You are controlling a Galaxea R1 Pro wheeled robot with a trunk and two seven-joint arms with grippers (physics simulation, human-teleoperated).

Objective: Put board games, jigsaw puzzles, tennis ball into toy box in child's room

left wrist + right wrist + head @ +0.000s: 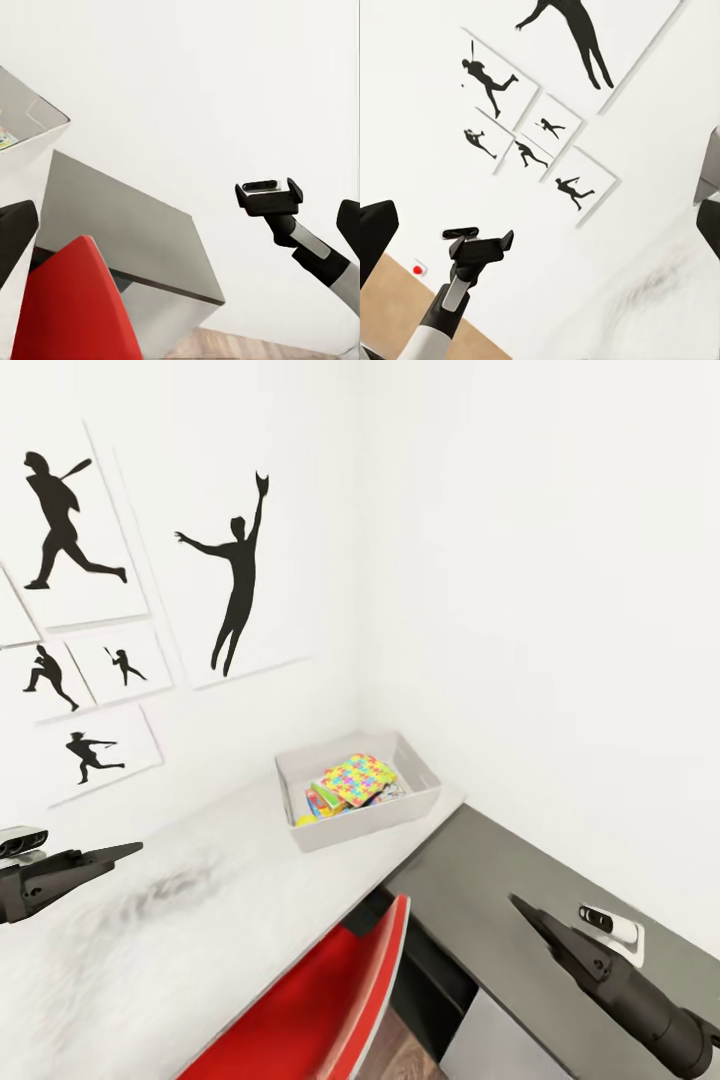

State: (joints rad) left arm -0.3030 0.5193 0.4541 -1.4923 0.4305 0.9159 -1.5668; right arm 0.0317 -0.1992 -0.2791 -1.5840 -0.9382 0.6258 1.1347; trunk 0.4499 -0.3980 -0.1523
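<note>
The light grey toy box stands on the table's light grey top, in the room's corner. Inside it a multicoloured jigsaw puzzle lies on top, and under it shows the green, yellow and red edge of a board game. A corner of the toy box also shows in the left wrist view. My left gripper hovers open over the table's left part, far from the box. My right gripper hangs open above the dark grey top. Nothing is between either pair of fingers.
A red chair back stands against the desk's front edge between my arms. Black sport silhouette pictures hang on the left wall. White walls close the corner behind the box. Wooden floor lies below the desk.
</note>
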